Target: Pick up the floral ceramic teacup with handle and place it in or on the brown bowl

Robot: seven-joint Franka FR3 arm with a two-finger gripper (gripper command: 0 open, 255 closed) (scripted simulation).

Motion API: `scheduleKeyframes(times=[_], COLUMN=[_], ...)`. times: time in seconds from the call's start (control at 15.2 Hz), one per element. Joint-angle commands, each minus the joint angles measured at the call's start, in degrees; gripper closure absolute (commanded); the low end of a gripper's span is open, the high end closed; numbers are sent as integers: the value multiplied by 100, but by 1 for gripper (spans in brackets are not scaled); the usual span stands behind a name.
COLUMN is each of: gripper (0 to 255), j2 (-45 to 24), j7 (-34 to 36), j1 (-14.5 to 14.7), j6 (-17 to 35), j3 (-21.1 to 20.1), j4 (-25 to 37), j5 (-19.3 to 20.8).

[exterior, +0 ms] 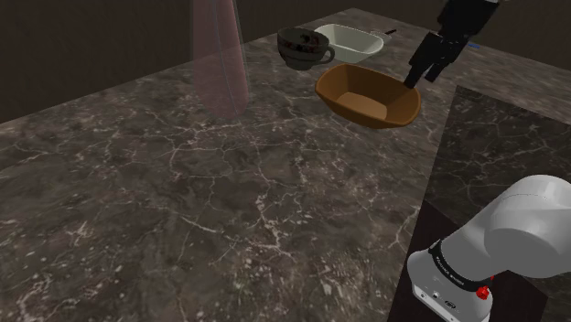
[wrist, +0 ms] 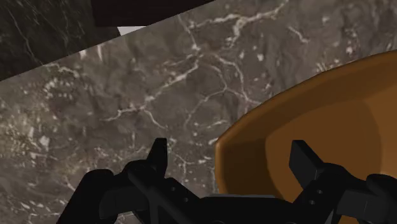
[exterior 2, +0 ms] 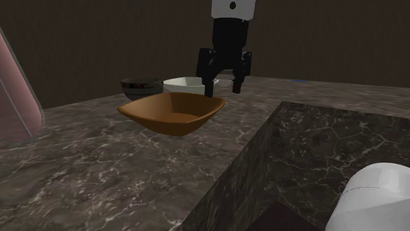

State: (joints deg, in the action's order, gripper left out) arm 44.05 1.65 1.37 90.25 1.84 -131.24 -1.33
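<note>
Nearest: the arm's white base [exterior: 526,229] on its stand at the shoulder view's lower right, then a long bare run of dark marbled bench [exterior: 183,210]. Past that sits the brown bowl [exterior: 368,94], shallow, upright, nothing in it. It is the drop spot.

The gripper [exterior: 425,66] hangs above the bowl's end on the shoulder view's right. In the wrist view its fingers [wrist: 159,156] stand well apart with nothing between them, one over bare bench, the other over the bowl's rim. Judged: approach step, grasp not yet made.

Farther off, the teacup [exterior: 302,46], dark with a reddish pattern, stands upright on the bench just behind the bowl, its handle toward the shoulder view's right. A white dish [exterior: 350,38] sits close beside it there. The dish crowds that side, so a grasp on the rim from above looks safer.
</note>
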Motion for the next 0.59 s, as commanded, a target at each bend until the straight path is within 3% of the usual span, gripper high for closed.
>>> scheduleKeyframes(times=[0.0,0.53], gripper=[0,0], j2=[0,-1749], j7=[0,733], j1=[0,-42], j6=[0,520], j3=[0,-125], j4=[0,1291], j5=[0,-445])
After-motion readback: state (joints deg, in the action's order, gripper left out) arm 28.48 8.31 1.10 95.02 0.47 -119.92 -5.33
